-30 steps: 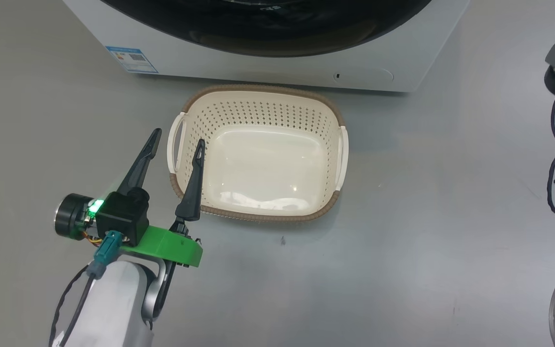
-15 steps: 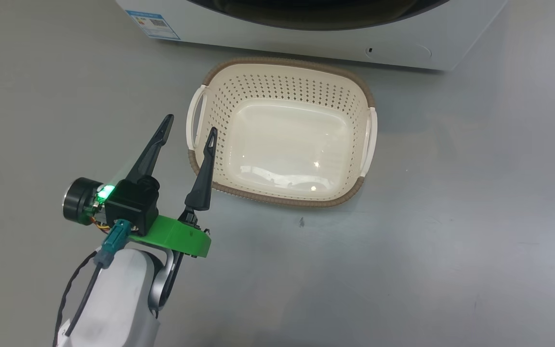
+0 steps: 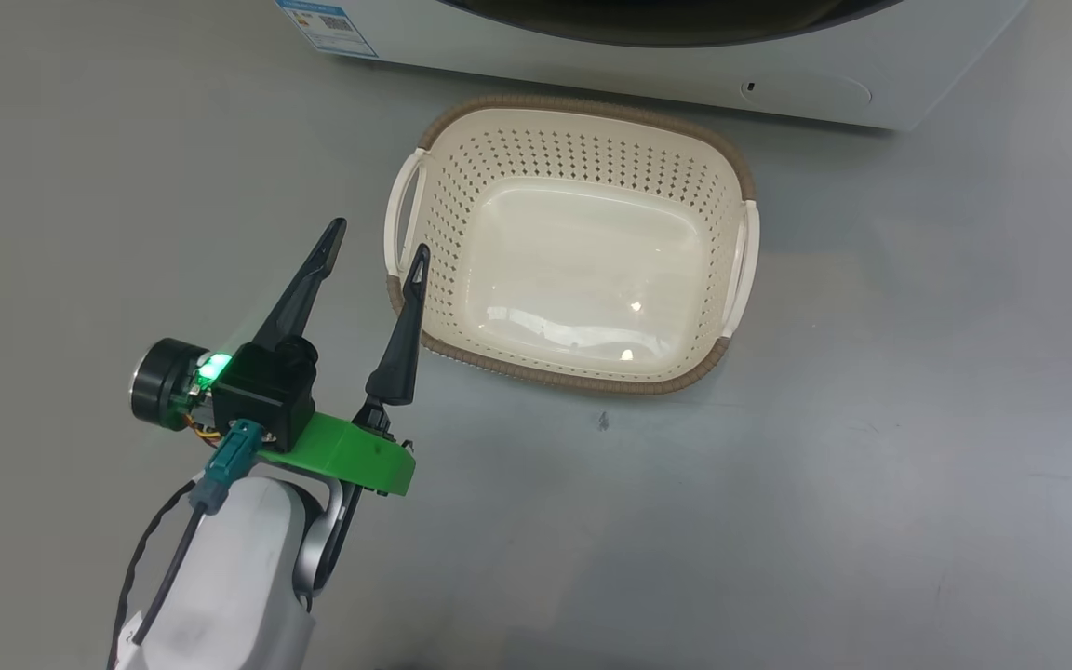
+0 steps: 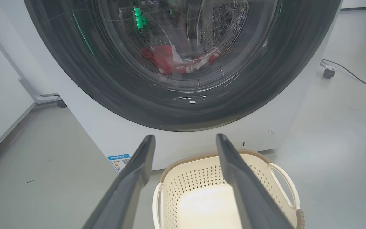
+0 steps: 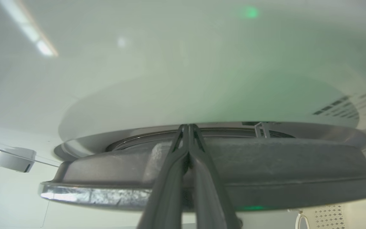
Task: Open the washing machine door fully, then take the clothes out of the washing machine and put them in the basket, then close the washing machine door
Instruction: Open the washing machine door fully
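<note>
You're basically at step one here. The washing machine door (image 4: 183,111) looks slightly ajar, and the clothes (image 4: 167,58) are a red heap behind its glass, inside the washing machine (image 4: 116,136). The basket (image 3: 582,140) sits empty on the floor right in front of the machine, at 6 o'clock from it in the head view. By my read all three steps are left: door open, clothes out, door closed.

Your right claw (image 5: 188,126) is pinched fully shut with nothing caught in it. In its own wrist view it lies across the door's dark rim, tips up at 12 o'clock by the gap between the rim and the white front. My guess is you're going for the door's edge, but I can't tell if it's actually touching. Your left claw (image 3: 378,238) is spread wide, holding nothing, hovering just off the basket's 9 o'clock side.
</note>
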Available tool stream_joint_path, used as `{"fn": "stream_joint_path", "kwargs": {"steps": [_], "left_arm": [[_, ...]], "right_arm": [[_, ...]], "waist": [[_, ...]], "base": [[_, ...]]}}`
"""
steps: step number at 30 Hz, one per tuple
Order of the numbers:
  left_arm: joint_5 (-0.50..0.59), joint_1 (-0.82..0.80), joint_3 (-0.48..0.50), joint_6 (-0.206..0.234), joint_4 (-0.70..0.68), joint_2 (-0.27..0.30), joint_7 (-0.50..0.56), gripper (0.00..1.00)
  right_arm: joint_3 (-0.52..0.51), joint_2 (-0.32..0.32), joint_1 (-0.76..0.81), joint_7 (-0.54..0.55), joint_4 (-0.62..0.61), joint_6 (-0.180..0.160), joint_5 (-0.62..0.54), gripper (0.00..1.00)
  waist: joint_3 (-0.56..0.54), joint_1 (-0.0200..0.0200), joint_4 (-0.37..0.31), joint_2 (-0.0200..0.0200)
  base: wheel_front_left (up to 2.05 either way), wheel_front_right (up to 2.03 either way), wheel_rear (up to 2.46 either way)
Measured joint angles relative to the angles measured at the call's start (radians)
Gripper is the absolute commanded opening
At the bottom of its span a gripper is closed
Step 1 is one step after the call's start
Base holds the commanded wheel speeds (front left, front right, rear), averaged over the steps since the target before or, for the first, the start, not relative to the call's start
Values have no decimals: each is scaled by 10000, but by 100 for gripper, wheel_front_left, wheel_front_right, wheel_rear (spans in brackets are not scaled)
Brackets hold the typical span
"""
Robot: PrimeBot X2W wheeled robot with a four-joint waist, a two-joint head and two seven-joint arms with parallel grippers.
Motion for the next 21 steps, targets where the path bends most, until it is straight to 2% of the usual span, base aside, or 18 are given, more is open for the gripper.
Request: {"fn": "stream_joint_path", "kwargs": {"steps": [14, 21], "left_arm": [[-278, -107, -211, 29, 50, -10, 0, 100], [-268, -107, -178, 92, 121, -15, 0, 100]], "right_arm": [[42, -510, -203, 1390, 665, 13, 529, 0], [90, -550, -201, 1998, 830, 42, 895, 0]], "waist": [[-85, 0, 69, 0], [-184, 0, -11, 0]], "base": [[0, 0, 0], [0, 0, 0]]}}
